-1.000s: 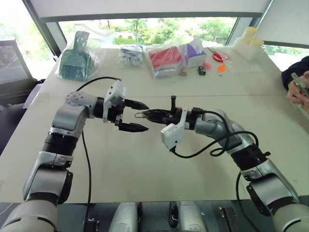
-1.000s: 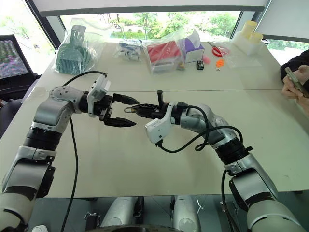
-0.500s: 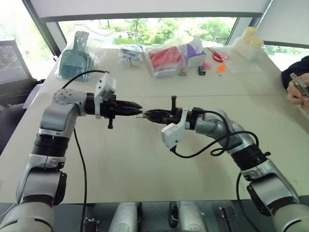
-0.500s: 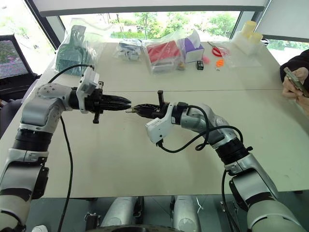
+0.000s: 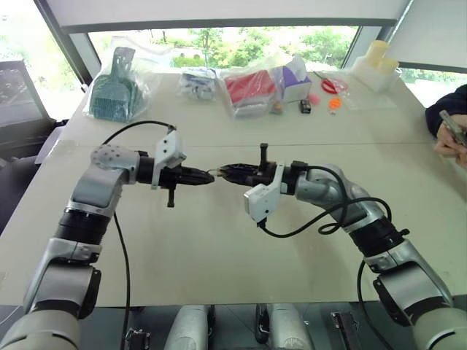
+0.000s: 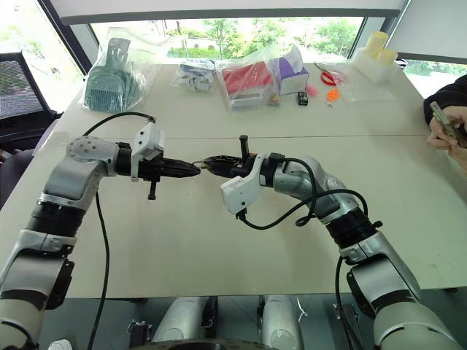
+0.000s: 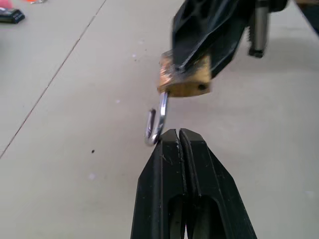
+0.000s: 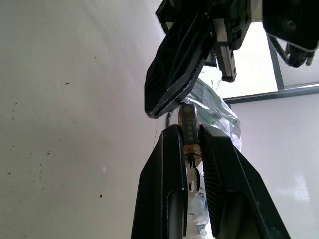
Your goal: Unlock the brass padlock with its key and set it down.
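Note:
The brass padlock (image 7: 185,82) hangs above the table between the two grippers. My right gripper (image 8: 188,130) is shut on its body. The silvery shackle (image 7: 157,122) stands open as a hook and points toward my left gripper (image 7: 178,133). That gripper is shut, with its tips right beside the hook and nothing between the fingers. A small silvery key (image 8: 192,172) sits under the padlock, between the right fingers. From the head, the left gripper (image 5: 209,176) and right gripper (image 5: 222,172) meet tip to tip over the middle of the table (image 5: 219,240).
Along the far edge lie a bagged green item (image 5: 113,91), a bagged red item (image 5: 252,87), a purple box (image 5: 295,79), red scissors (image 5: 328,85), a small dark item (image 5: 305,106) and white containers (image 5: 376,62). A person's hand with a phone (image 5: 452,131) shows at the right edge.
My left gripper went from wide open to shut and its wrist rolled. Its tips stay at the padlock's shackle. The right arm kept still with the padlock.

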Tool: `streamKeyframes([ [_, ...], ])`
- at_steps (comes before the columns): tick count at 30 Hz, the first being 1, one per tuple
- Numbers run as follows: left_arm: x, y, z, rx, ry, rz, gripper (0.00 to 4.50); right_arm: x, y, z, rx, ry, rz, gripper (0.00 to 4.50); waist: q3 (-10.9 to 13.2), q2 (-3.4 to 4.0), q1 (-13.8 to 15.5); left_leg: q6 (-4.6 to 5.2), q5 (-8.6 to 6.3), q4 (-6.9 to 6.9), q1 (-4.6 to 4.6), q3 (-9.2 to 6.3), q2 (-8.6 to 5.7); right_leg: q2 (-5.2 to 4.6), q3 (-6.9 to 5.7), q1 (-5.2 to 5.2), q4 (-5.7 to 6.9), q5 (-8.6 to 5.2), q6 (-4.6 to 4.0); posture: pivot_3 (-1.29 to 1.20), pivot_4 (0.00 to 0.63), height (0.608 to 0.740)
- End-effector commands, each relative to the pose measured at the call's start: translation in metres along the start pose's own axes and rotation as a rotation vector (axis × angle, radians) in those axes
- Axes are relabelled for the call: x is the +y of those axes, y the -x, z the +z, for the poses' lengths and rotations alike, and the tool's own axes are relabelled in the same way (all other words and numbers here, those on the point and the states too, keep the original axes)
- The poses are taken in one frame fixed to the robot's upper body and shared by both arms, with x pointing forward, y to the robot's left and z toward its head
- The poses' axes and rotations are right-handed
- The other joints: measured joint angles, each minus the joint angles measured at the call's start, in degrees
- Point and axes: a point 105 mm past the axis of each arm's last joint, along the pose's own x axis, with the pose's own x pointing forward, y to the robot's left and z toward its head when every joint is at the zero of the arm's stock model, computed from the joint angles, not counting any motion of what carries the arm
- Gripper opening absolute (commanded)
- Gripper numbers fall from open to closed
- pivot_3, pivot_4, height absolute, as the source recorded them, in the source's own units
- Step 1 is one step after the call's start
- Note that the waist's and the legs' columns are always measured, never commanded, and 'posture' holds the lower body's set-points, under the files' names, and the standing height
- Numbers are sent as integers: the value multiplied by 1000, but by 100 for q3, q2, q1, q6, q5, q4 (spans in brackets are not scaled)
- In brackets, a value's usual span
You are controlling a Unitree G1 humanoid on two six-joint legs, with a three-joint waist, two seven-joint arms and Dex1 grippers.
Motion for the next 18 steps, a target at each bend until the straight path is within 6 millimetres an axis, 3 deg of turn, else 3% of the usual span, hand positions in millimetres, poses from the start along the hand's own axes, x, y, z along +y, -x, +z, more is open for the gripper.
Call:
streamKeyframes([
  [1, 13, 3, 10, -30, -59, 70, 15, -16, 3, 5, -17, 23, -54, 0, 0, 0, 1, 0, 0, 0, 0, 1, -1, 0, 0, 0, 0, 0, 0, 0, 150, 740],
  [8, 11, 9, 2, -10, -43, 84, 15, -6, 2, -3, 12, -6, -34, 0, 0, 0, -10, 0, 0, 0, 0, 1, -2, 0, 0, 0, 1, 0, 0, 0, 150, 740],
  [18, 2, 30, -21, 60, 5, 163, 15, 33, -4, -56, 209, -51, 45, 0, 1, 1, -33, 0, 0, 0, 2, 4, 2, -1, 4, 0, 1, 0, 0, 0, 150, 740],
])
